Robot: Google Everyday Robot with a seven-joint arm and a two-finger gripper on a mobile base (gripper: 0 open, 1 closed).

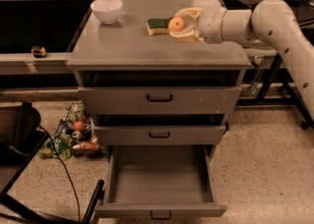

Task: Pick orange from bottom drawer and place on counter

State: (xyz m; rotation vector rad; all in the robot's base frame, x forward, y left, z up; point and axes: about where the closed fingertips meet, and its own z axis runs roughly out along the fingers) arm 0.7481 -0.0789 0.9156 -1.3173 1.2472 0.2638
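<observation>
We see the orange (176,24) clasped between the two pale fingers of the gripper (178,24), one finger (189,13) curving over its far side and the other under its near side. The gripper is closed on the fruit, which fills the gap between the fingers. It sits over the right half of the tabletop (122,46), closer to the far edge than the near one. We cannot tell whether it rests on the surface or hangs just above it.

Just to its left, a yellow-green sponge (157,25) lies flat, its right end meeting the orange in our view. A white bowl (106,9) stands near the far left corner, well apart from both. The arm (274,21) reaches in from beyond the right edge.

Below, the bottom drawer (159,183) is pulled out, its grey floor bare. The two drawers above it are nearly closed.
</observation>
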